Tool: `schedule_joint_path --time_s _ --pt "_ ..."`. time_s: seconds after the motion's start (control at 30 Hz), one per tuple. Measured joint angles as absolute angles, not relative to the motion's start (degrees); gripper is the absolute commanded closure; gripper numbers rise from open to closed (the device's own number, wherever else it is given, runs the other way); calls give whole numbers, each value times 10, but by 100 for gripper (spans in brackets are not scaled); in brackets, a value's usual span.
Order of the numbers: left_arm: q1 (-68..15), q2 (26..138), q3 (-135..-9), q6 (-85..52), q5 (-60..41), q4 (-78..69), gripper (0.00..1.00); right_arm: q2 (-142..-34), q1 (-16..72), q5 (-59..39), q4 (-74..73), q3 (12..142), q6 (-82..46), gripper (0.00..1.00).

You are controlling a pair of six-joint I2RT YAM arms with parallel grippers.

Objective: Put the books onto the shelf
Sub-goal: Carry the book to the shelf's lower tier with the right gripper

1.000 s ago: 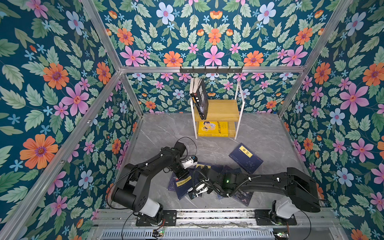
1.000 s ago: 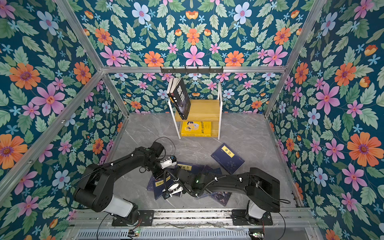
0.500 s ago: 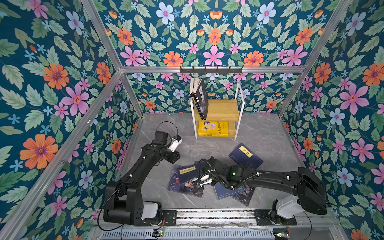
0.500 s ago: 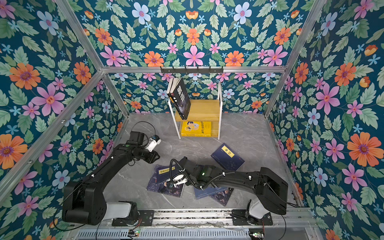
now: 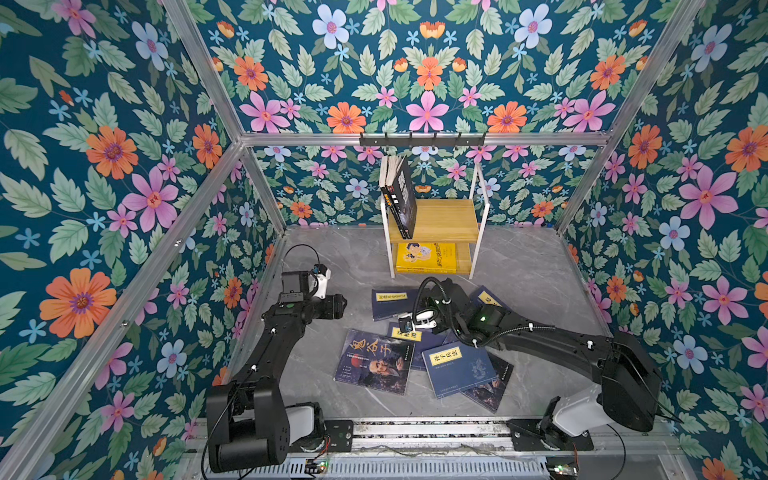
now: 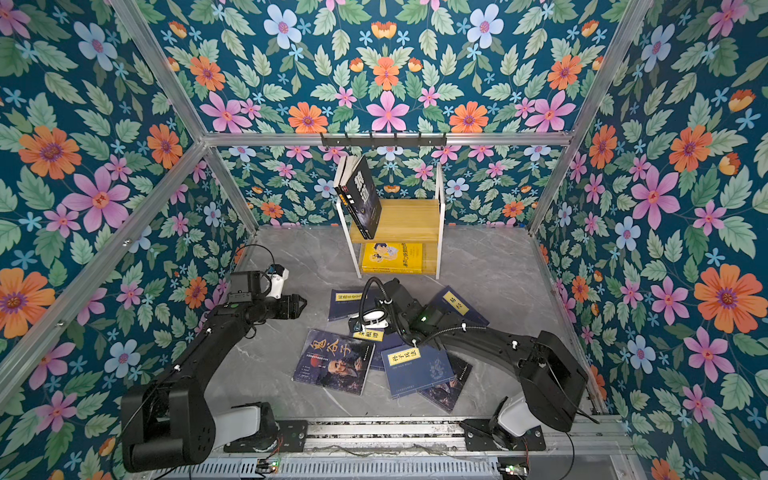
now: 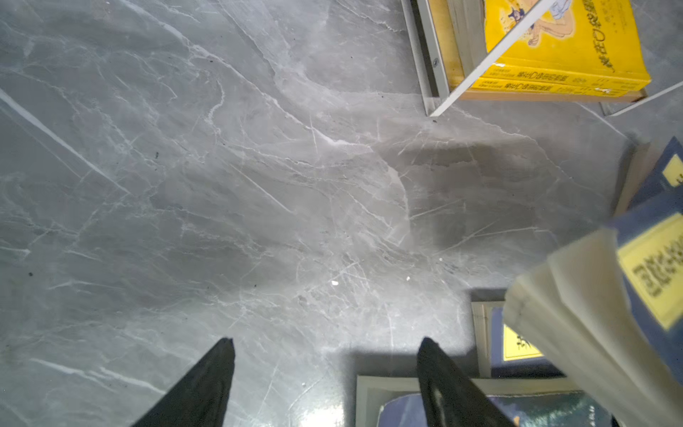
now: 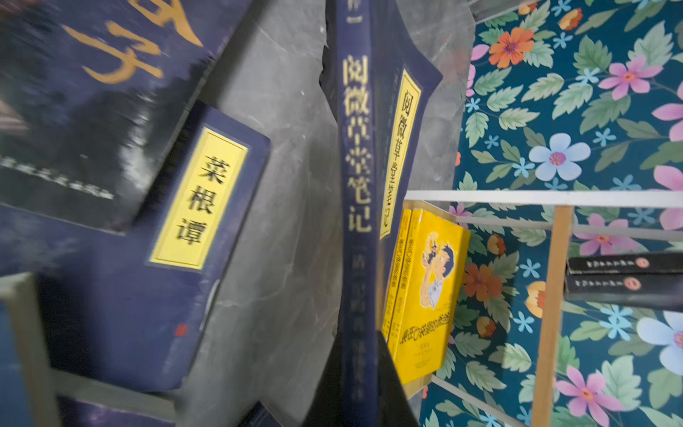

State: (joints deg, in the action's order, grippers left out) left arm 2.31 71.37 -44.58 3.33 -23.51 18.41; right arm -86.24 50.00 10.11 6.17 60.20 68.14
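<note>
- Grey marble floor (image 5: 519, 266), floral walls (image 5: 124, 166).
- Navy book (image 8: 356, 148), yellow label, lifted on edge just before the shelf (image 5: 449, 220), pinched in my right gripper (image 5: 407, 318).
- Yellow books (image 5: 426, 257) lie on its lower wooden board.
- My left gripper (image 7: 327, 342), earlier closed at the pile (image 5: 376, 361), now gapes empty, left of the shelf.

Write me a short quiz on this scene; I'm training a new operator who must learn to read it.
1. True or false: the left gripper is open and empty.
2. The yellow books lie on which board of the shelf: A top, B bottom, C neither?
3. What is the right gripper shut on?
Key: 1 true; 2 B; 3 a navy book.
</note>
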Motion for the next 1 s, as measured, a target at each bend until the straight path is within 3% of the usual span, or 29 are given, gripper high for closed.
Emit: schedule_joint_path --time_s 0.33,1.0 --pt "25 715 -448 29 -242 172 1 -871 405 99 35 624 709 100" --pt "29 716 -449 30 -257 163 0 -991 338 92 -45 697 714 100"
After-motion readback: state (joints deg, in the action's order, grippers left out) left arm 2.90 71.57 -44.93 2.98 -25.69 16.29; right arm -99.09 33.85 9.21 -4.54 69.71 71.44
